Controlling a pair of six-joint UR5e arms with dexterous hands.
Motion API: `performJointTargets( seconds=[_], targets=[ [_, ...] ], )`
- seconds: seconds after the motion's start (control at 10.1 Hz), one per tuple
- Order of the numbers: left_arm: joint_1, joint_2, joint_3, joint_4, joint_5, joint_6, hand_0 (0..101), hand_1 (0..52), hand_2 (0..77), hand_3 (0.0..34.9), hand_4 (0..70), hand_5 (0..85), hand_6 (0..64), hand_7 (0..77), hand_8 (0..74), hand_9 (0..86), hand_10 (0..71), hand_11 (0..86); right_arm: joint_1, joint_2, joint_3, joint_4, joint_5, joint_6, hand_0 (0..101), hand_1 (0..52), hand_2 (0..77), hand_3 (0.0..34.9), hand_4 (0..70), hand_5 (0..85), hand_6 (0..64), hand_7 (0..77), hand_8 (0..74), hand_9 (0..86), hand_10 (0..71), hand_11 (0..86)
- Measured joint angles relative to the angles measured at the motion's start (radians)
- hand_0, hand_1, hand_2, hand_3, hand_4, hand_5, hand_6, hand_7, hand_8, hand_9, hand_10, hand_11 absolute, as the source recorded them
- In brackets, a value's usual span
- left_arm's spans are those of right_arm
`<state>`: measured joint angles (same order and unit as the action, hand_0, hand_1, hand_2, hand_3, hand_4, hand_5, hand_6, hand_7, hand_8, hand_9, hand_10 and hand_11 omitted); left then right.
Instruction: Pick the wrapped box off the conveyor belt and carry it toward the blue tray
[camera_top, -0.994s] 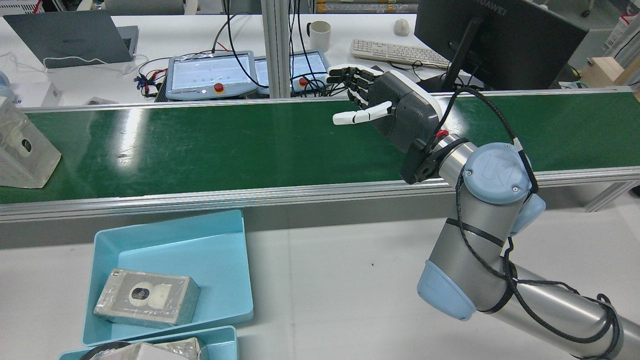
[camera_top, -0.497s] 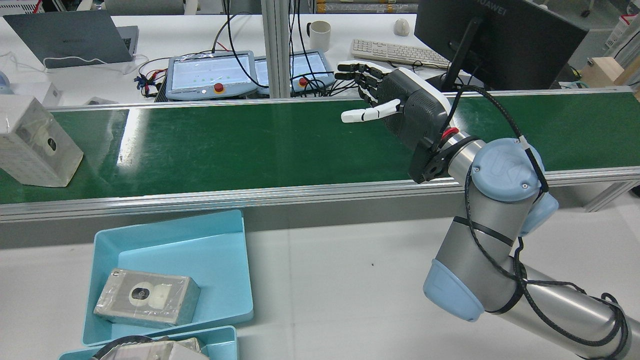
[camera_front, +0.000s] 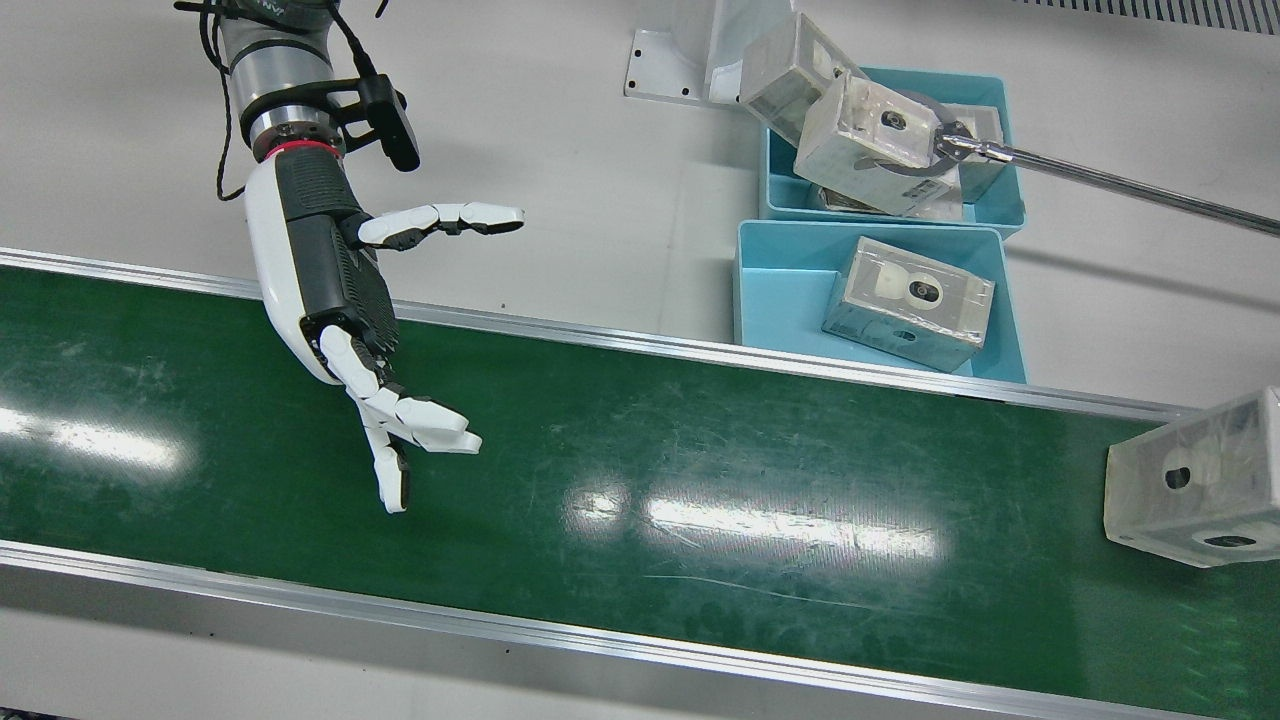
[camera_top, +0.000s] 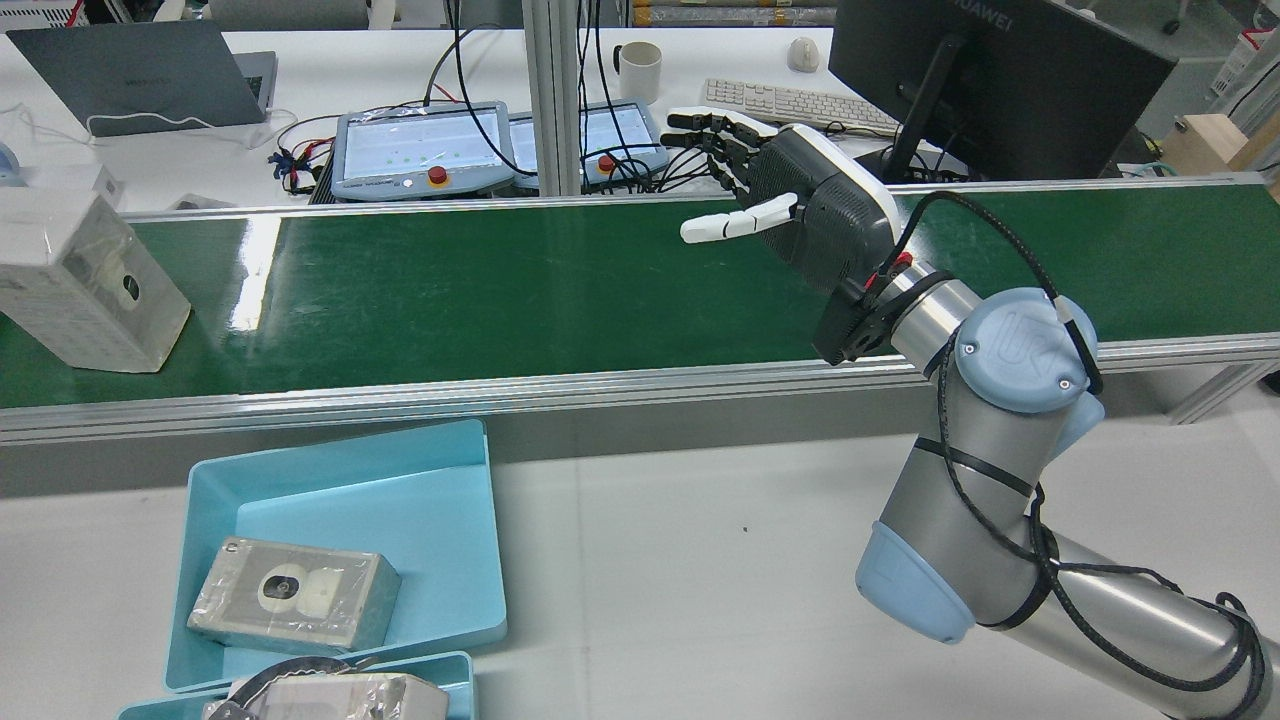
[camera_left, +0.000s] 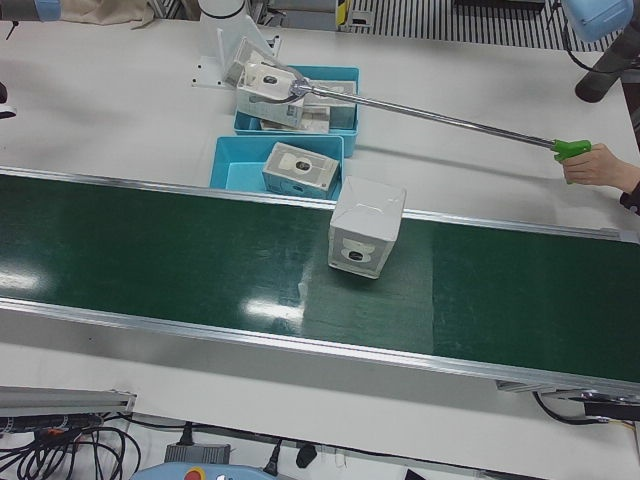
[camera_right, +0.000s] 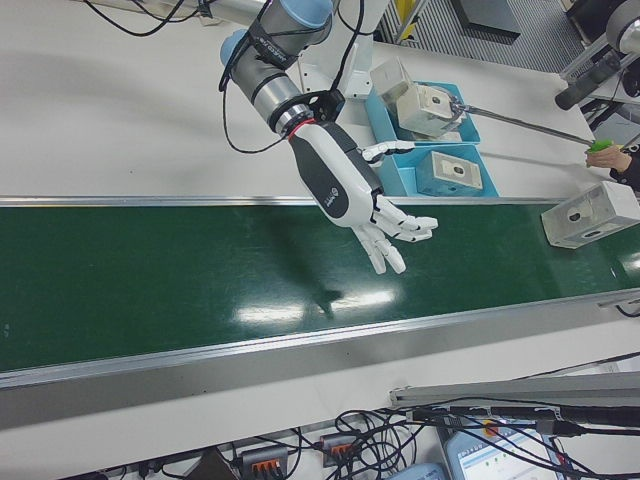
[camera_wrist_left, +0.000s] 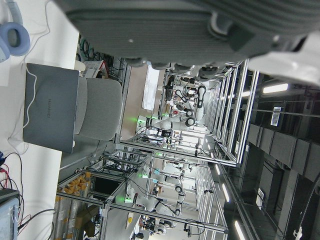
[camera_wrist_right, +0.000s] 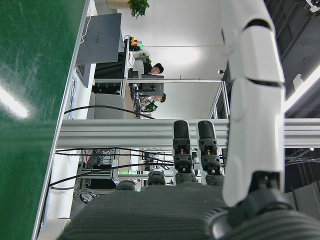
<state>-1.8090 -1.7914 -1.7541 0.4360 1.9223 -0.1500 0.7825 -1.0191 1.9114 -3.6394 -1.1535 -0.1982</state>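
Note:
A wrapped box (camera_top: 90, 282) stands on the green conveyor belt (camera_top: 520, 290) at its far left in the rear view; it also shows in the front view (camera_front: 1190, 482) and the left-front view (camera_left: 365, 228). My right hand (camera_top: 800, 205) is open and empty, held above the belt well to the right of the box, fingers spread; it also shows in the front view (camera_front: 335, 290) and the right-front view (camera_right: 350, 190). The blue tray (camera_top: 340, 470) sits on the white table before the belt and holds another wrapped box (camera_top: 295, 595). The left hand view shows the underside of my left hand (camera_wrist_left: 175, 25) and the lab beyond it.
A second blue tray (camera_front: 1005, 205) lies behind the first. A person's hand (camera_left: 600, 165) holds a long reacher tool (camera_left: 440, 115) gripping a wrapped box (camera_front: 870, 140) over that tray. Teach pendants (camera_top: 420, 150), a monitor and a keyboard stand beyond the belt.
The wrapped box has travelled along the belt to the right in the rear view. My right hand has hardly moved, still open. The tool's box is still held over the second tray.

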Motion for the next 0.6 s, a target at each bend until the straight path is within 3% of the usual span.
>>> performJointTargets(
  seconds=[0.5, 0.6],
  targets=[
    [0.0, 0.0, 0.0, 0.0, 0.0, 0.0, 0, 0.0, 1.1, 0.0, 0.0, 0.5, 0.0, 0.5, 0.5, 0.0, 0.5, 0.0, -0.004, 0.0, -0.042, 0.011, 0.004, 0.006, 49, 16.9, 16.4, 6.2, 15.3, 23.5, 7.6, 25.1, 0.0, 4.4, 0.0, 1.1],
    [0.0, 0.0, 0.0, 0.0, 0.0, 0.0, 0, 0.0, 0.5, 0.0, 0.0, 1.1, 0.0, 0.5, 0.5, 0.0, 0.5, 0.0, -0.005, 0.002, -0.047, 0.011, 0.004, 0.006, 49, 16.9, 16.4, 7.6, 15.3, 23.5, 7.6, 25.1, 0.0, 4.4, 0.0, 1.1]
  ],
)
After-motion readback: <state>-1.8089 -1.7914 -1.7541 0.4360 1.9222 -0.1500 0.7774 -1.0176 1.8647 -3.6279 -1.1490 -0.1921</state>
